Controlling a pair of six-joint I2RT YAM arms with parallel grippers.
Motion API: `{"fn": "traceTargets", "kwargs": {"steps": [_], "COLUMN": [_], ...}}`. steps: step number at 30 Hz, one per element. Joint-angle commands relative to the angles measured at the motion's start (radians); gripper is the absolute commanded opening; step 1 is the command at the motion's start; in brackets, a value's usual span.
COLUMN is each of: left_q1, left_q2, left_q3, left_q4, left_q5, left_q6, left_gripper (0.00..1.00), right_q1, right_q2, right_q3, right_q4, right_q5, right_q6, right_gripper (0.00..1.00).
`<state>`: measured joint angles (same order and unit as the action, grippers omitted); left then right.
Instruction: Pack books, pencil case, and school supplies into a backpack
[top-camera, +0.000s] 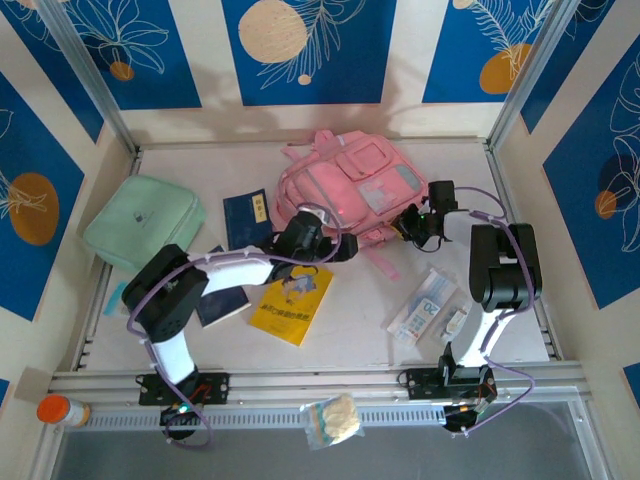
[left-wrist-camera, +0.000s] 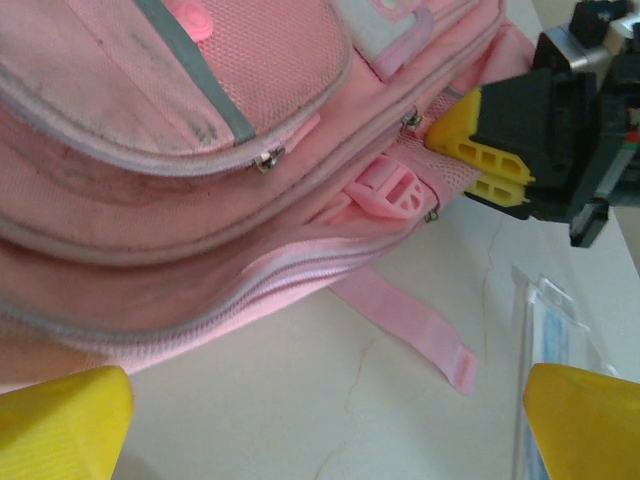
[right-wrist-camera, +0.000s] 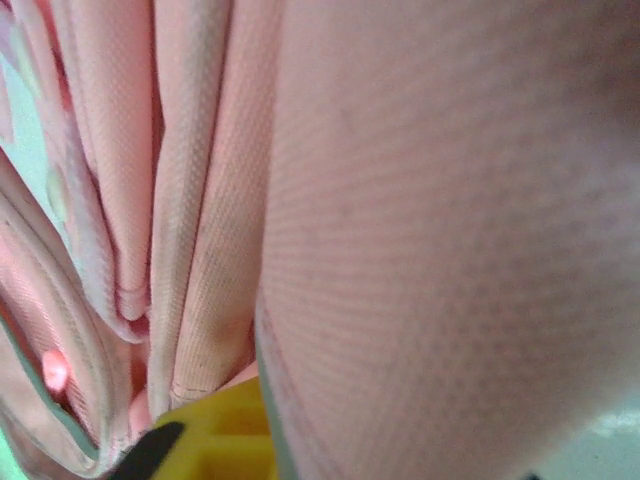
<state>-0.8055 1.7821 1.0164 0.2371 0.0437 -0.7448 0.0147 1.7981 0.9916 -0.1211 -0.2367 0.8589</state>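
The pink backpack (top-camera: 345, 195) lies at the back middle of the table. My right gripper (top-camera: 415, 222) is shut on the fabric of its lower right edge; from the left wrist its yellow fingers (left-wrist-camera: 480, 150) pinch the backpack (left-wrist-camera: 200, 150) by a pink buckle. Pink cloth covers one right finger (right-wrist-camera: 215, 440). My left gripper (top-camera: 335, 245) stands wide open and holds nothing, just in front of the backpack's near side, its fingertips (left-wrist-camera: 60, 420) low over bare table. A navy book (top-camera: 245, 215), a second navy book (top-camera: 222, 305) under my left arm and a yellow book (top-camera: 292, 300) lie left of centre. The mint-green pencil case (top-camera: 145, 220) sits far left.
The school supplies, a white packet with blue print (top-camera: 425, 305) and a small white piece (top-camera: 455, 322), lie by the right arm. A loose pink strap (left-wrist-camera: 415, 330) trails onto the table. An orange-capped bottle (top-camera: 62, 410) and a small bag (top-camera: 335, 420) sit at the near rail.
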Motion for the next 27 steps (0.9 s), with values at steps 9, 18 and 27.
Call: {"fn": "traceTargets", "kwargs": {"steps": [9, 18, 27], "left_q1": [0.057, 0.115, 0.077], "left_q2": [0.134, 0.108, -0.195], "left_q3": [0.200, 0.278, 0.059], "left_q4": [-0.055, -0.088, -0.184], "left_q5": [-0.031, 0.019, -0.011], "left_q6": [0.125, 0.214, 0.248], "left_gripper": [0.99, 1.00, 0.97], "right_q1": [-0.004, 0.120, 0.175], "right_q2": [-0.298, -0.498, -0.561], "right_q3": [-0.129, -0.232, -0.243], "right_q4": [-0.044, -0.044, -0.059], "right_q5": [-0.106, 0.012, 0.150], "right_q6": [0.002, 0.195, 0.383], "right_gripper": [0.00, 0.00, 0.00]}}
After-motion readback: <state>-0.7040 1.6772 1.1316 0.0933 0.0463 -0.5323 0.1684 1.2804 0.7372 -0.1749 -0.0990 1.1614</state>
